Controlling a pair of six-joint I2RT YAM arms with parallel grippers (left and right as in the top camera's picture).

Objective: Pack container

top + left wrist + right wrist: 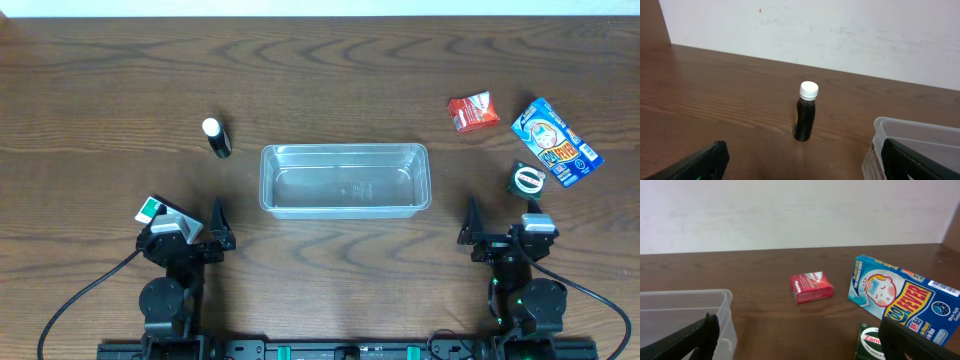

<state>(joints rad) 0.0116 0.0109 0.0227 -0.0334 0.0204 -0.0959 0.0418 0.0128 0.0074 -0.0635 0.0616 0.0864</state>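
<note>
Left gripper (pixel 185 218) and right gripper (pixel 500 222) sit at the near edge, jaws spread wide. Container (pixel 345 149) is mid-table (pixel 100 80), just beyond and between them. Green tin (pixel 527 179) is just past the right gripper. Bottle (pixel 216 137) stands upright left of the container. Blue box (pixel 556 142) and red box (pixel 473 112) are far right.

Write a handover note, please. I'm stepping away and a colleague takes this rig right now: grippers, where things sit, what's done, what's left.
Left gripper: open, empty, near the container's left end.
Right gripper: open, empty, near its right end.
Container: mid-table, upright, nothing inside.
Dark bottle with a white cap: standing left of the container.
Red box, blue box and small green jar: on the table to the container's right, with the jar closest to the right gripper.
Done: nothing packed yet.
Left: all five items go into the container. The bottle and the green-and-white box by the left gripper look like the left arm's job and the other three the right arm's.
</note>
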